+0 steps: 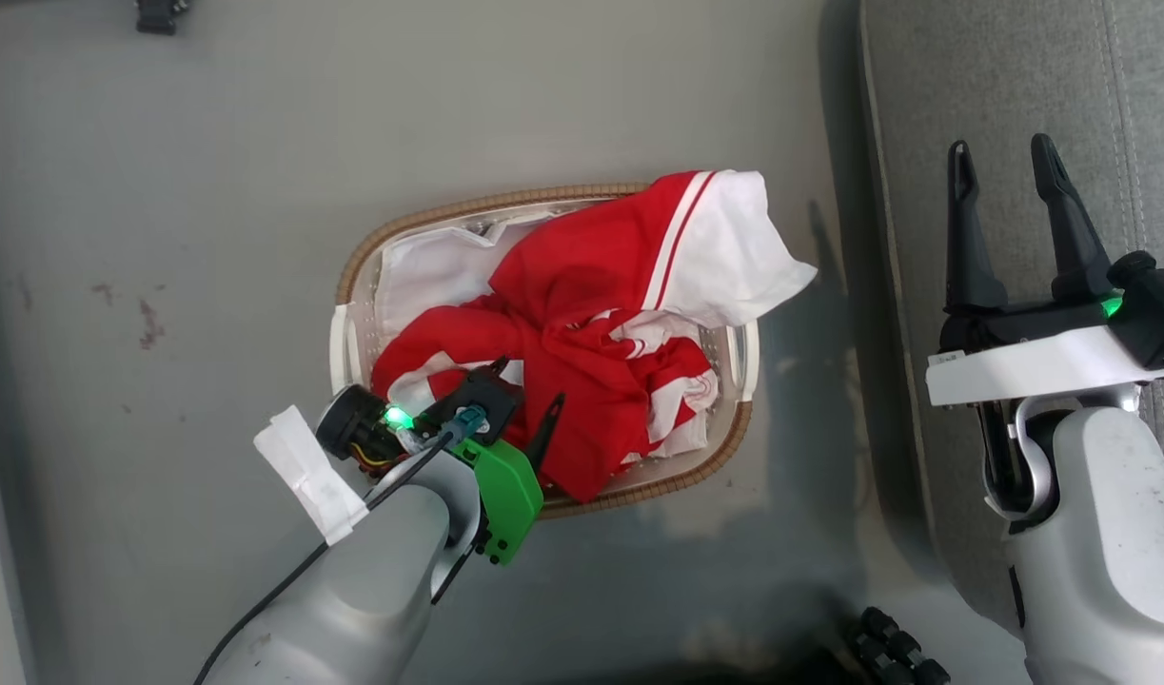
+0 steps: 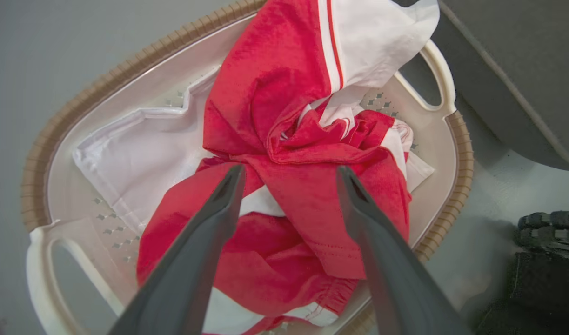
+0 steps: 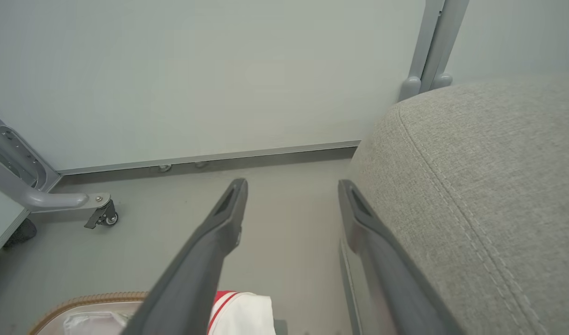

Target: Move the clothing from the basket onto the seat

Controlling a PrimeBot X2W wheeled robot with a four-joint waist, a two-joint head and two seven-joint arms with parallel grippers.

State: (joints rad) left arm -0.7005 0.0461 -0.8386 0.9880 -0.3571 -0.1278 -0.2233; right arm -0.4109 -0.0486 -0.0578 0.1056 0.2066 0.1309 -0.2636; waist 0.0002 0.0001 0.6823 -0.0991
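In the head view the clothing [image 1: 582, 314] lies crumpled in the basket [image 1: 353, 266], with a white part hanging over the rim toward the seat [image 1: 1019, 76]. The left gripper [image 1: 526, 395] is above the basket's near edge and the right gripper [image 1: 1000, 147] is right of the basket, both wide open and empty. In the left wrist view the fingers point at the red cloth in the basket's middle, and I cannot tell if they touch it. In the right wrist view the spread fingers are beyond the basket's rim, beside the seat.
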